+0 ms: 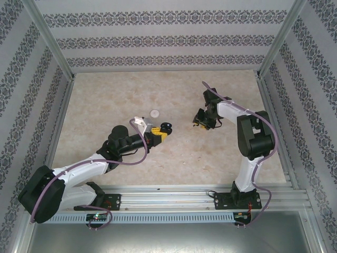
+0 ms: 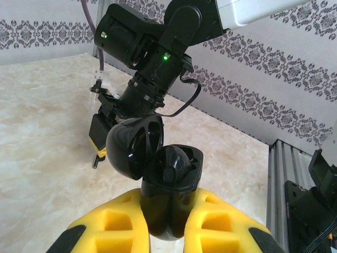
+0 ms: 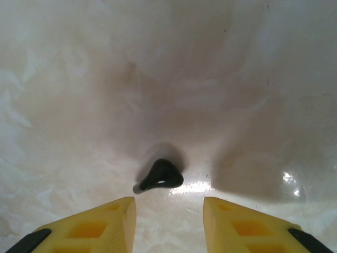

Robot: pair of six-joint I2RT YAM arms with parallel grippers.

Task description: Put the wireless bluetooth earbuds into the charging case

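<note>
Where my arms reach over the table [image 1: 105,95], items run as follows. My left gripper [image 2: 168,213]: yellow fingers [image 2: 113,221] clamped on the black case [image 2: 171,182], held off the table, lid [image 2: 131,145] swung open. One white disc [image 1: 155,113]: lying on the table just beyond that gripper, apart from it. My right gripper [image 3: 169,203]: fingers apart, nothing between them, pointing down. One black bud [image 3: 160,175]: lying on the table just ahead of the gap, touching neither finger.
</note>
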